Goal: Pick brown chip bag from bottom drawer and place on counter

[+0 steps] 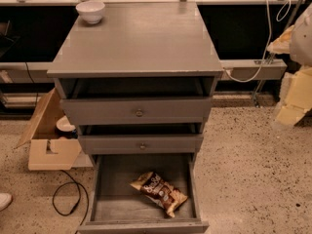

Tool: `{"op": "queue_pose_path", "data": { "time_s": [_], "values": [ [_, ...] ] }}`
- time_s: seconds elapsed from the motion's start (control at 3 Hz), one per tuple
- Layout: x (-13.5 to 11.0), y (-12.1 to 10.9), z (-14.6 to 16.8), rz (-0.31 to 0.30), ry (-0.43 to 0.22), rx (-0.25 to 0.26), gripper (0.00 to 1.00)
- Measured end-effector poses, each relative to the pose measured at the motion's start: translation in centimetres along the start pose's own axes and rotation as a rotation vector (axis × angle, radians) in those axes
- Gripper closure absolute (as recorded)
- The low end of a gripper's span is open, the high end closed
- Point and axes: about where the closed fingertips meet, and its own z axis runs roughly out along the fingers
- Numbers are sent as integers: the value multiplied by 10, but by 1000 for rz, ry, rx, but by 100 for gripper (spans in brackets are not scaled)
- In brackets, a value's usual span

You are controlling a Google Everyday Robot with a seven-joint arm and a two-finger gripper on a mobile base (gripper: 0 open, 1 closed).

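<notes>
The brown chip bag (158, 193) lies flat in the open bottom drawer (105, 199), right of the middle and turned diagonally. The drawer is pulled far out toward me. The grey counter (141, 38) tops the cabinet above it. My gripper (294, 99) shows as a pale yellow and white shape at the right edge of the camera view. It is well to the right of the cabinet, about level with the upper drawers and far from the bag. It holds nothing that I can see.
A white bowl (90, 11) stands on the counter's back left corner. Two shallower knobbed drawers (139, 112) are slightly open above the bottom one. An open cardboard box (48, 140) and a black cable (68, 199) lie on the floor to the left. White cables (267, 33) hang at the right.
</notes>
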Motion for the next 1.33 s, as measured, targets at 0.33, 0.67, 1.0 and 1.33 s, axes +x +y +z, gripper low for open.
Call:
{"op": "queue_pose_path", "data": {
  "time_s": [0.33, 0.67, 1.0, 1.33],
  "values": [
    [0, 0, 0, 0, 0, 0, 0],
    [-1, 0, 4, 11, -14, 3, 0],
    [-15, 10, 59, 60, -94, -88, 0],
    [-48, 38, 136, 137, -236, -214, 0]
  ]
}}
